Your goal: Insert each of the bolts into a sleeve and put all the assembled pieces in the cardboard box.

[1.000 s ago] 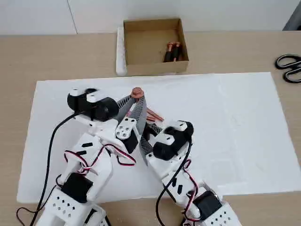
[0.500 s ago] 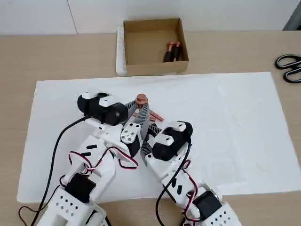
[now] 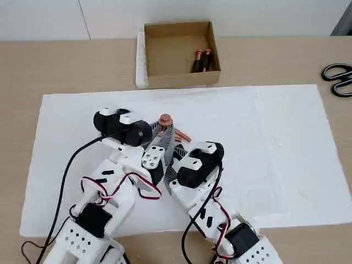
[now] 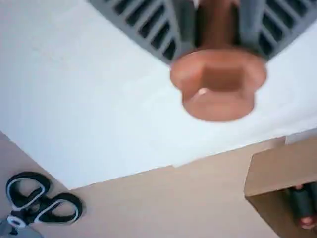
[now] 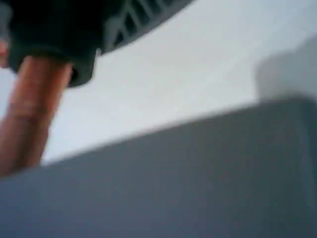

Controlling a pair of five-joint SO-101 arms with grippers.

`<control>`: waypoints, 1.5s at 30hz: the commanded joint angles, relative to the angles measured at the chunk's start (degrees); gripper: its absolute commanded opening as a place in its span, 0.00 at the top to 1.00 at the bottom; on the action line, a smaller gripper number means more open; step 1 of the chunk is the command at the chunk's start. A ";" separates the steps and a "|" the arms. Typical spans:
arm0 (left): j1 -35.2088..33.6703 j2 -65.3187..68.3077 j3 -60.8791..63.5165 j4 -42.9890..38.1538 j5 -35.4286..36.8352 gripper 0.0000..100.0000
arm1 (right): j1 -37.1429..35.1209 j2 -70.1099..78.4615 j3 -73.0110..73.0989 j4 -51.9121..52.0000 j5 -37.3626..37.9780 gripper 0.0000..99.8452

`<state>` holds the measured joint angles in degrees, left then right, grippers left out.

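Observation:
My left gripper (image 3: 164, 128) is shut on a copper bolt (image 3: 165, 120) at the middle of the white sheet. In the left wrist view the bolt's flanged hex head (image 4: 218, 84) juts out past the grey slatted fingers (image 4: 143, 22). My right gripper (image 3: 171, 155) sits just beside and below the left one, almost touching it. A thin copper piece (image 3: 182, 136) lies on the sheet next to both. The right wrist view has a copper rod (image 5: 34, 114) coming out of a dark part (image 5: 49, 39). The cardboard box (image 3: 179, 80) at the back holds two assembled pieces (image 3: 201, 59).
A white sheet (image 3: 275, 148) covers most of the wooden table. Black scissors (image 3: 338, 78) lie at the far right edge. A white strip (image 3: 141, 60) rests against the box's left wall. A black cable (image 3: 60, 176) trails from the left arm.
The left arm has swung right and toward the right arm, carrying the bolt with it. The right arm has barely moved.

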<state>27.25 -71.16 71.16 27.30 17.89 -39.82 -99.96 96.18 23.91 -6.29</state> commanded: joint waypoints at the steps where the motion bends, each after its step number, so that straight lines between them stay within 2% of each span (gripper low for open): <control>1: -0.44 -0.97 -0.66 1.14 -0.44 0.99 | 0.22 -0.48 0.44 0.13 -0.26 1.00; 18: -2.20 -1.05 -0.75 7.82 -0.53 0.99 | 1.89 -0.57 0.44 0.22 -0.26 1.00; 22: -2.20 -1.05 -0.75 9.58 -3.16 0.99 | 1.89 -0.57 0.44 0.22 -0.26 1.00; 33: -1.93 -1.05 -0.84 12.40 -3.34 0.99 | 1.98 -0.57 0.44 0.22 -0.26 1.00; 35: -2.11 -1.05 -1.27 12.48 -3.34 0.97 | 1.98 -0.57 0.44 0.22 -0.26 1.00; 41: -2.20 -1.05 -4.09 16.09 -2.46 0.81 | 1.98 -0.57 0.44 0.22 -0.26 1.00; 45: -2.20 -0.97 -8.04 21.36 0.88 0.79 | 1.98 -0.57 0.44 0.22 -0.26 1.00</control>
<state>25.67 -71.60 67.30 45.58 17.19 -38.51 -99.78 96.18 24.44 -6.29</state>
